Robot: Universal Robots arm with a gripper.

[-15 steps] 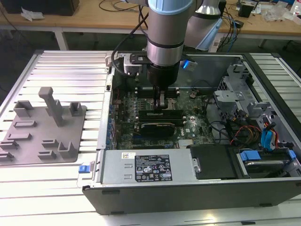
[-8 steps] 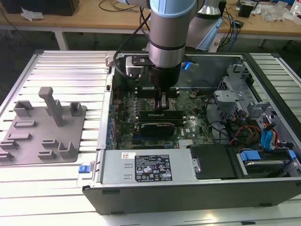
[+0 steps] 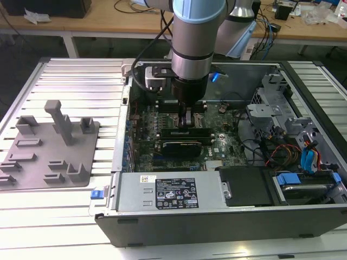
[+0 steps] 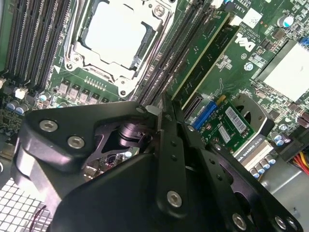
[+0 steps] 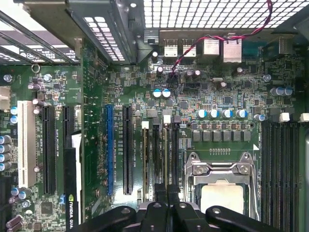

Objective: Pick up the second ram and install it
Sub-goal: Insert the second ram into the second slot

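One long green stick, which we take for the second ram (image 4: 205, 53), stands on edge in a slot beside the processor socket (image 4: 116, 34) in the second wrist view, running away from the end effector (image 4: 161, 113). So the pick-up looks done to us, and we are well into the install.

Over in the exterior view the end effector (image 3: 187, 122) is down inside the open computer case (image 3: 217, 230), right above the motherboard (image 3: 217, 146). The grey parts holder (image 3: 49, 157) lies well apart on the worktop (image 3: 70, 76).

Its fingers are drawn close together, tips at the near end of the stick. Whether they pinch the board or just bear down on its top edge, we cannot tell. In the first wrist view they sit over the row of slots (image 5: 159, 150) next to the socket.

What is left, by our reckoning, is a full seating of the stick. We cannot see whether it is home along its whole length.
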